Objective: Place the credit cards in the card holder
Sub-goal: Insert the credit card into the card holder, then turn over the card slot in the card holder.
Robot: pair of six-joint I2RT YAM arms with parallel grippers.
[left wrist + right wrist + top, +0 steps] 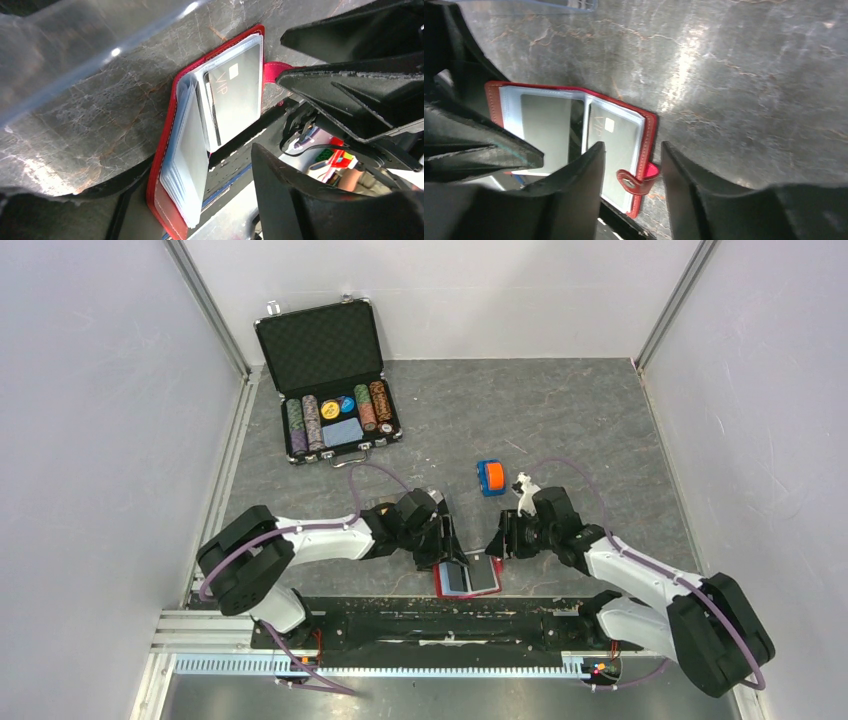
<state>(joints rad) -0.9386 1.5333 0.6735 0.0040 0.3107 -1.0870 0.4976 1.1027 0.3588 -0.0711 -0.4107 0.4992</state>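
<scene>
The overhead view is bright and even, lit softly from above. The white walls [100, 390] wash pale, and the arms [320, 535] throw only faint, blurred shadows on the table [560, 420]. It is sharp across the frame, though the wall edges lean outward toward the corners.

Both wrist views are dimmer and harsher in contrast. In the right wrist view a white streak of glare runs down the table, and the right gripper [631, 150] is a near-black, soft blur. In the left wrist view the left gripper [267, 112] is likewise dark with little detail. A clear strip [100, 50], perhaps plastic, smears out of focus with two hot spots. The sleeves of the wallet [235, 90] shine grey.
</scene>
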